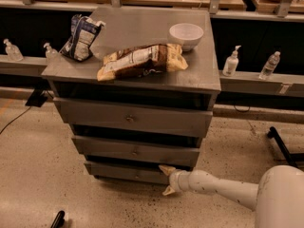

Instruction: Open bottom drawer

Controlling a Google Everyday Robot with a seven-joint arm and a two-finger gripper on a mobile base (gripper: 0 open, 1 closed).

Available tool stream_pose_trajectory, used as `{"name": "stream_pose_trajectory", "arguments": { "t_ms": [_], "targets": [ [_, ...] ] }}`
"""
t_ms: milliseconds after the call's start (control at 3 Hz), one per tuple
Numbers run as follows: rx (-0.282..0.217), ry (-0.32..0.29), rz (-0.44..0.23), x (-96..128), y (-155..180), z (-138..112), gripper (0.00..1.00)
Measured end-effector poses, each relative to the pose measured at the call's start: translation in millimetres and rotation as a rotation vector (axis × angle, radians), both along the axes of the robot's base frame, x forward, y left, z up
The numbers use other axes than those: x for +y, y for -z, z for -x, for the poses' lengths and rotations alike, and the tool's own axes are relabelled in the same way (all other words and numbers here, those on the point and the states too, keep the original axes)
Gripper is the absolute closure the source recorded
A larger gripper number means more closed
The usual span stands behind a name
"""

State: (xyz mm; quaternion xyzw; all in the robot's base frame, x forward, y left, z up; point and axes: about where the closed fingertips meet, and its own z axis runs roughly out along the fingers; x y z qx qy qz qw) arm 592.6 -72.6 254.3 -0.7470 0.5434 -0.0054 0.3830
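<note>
The grey wooden cabinet (142,27) has three stepped drawer fronts. Its bottom drawer (118,171) is the narrowest one, close to the floor, with a small round knob (138,175) at its centre. My gripper (166,180) is at the right end of that drawer front, low near the floor, to the right of the knob. Its two pale fingers (167,170) are spread one above the other, so it is open and holds nothing. The white arm (223,189) reaches in from the lower right.
On the cabinet top lie a blue-white chip bag (80,37), a brown snack bag (141,61) and a white bowl (186,34). Bottles (231,61) stand on a ledge behind. A black stand leg (280,144) lies on the floor at right.
</note>
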Motion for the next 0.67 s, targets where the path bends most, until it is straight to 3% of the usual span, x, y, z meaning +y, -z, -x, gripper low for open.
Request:
{"name": "stream_pose_trajectory", "arguments": {
  "t_ms": [333,667],
  "targets": [
    [0.020,0.082,-0.041,-7,27,-22,0.29],
    [0.034,0.118,-0.053,-9,43,-29,0.31]
  ]
}}
